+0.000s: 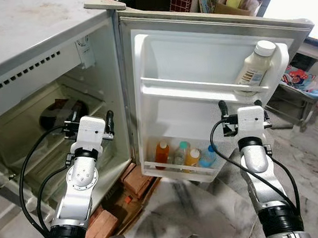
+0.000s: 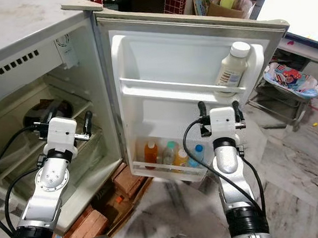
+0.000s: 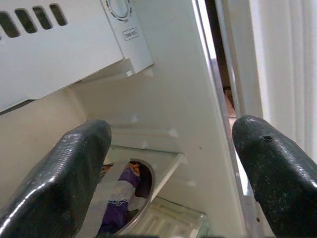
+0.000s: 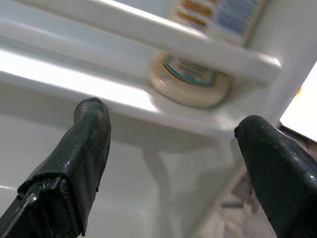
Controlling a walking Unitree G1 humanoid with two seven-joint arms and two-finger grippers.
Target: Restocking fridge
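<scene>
- White plastic lines the open fridge [image 1: 51,120] and its door [image 1: 199,68] in the left eye view. The left gripper [image 1: 89,126] is raised at the mouth of the cabinet, fingers apart and empty, with a dark bowl [image 1: 61,113] on the shelf just beyond it.
- In the same view the right gripper [image 1: 240,109] is spread and empty before the door. A pale bottle [image 1: 257,64] stands upright, slightly leaning, on the upper door shelf [image 1: 200,87], just above and beyond this gripper. Small drink bottles [image 1: 185,154] stand in the lower door rack, below and to its left.
- The right eye view shows bricks [image 2: 87,228] under the fridge, beneath the left arm.
- Left wrist view: between the spread fingers [image 3: 74,173] lies the bowl with a purple packet.
- Right wrist view: the pale bottle's base sits ahead, between the parted fingers [image 4: 84,148].
- The right arm is clearly nearer that bottle; its long axis is vertical, so a side-on grasp looks apt.
</scene>
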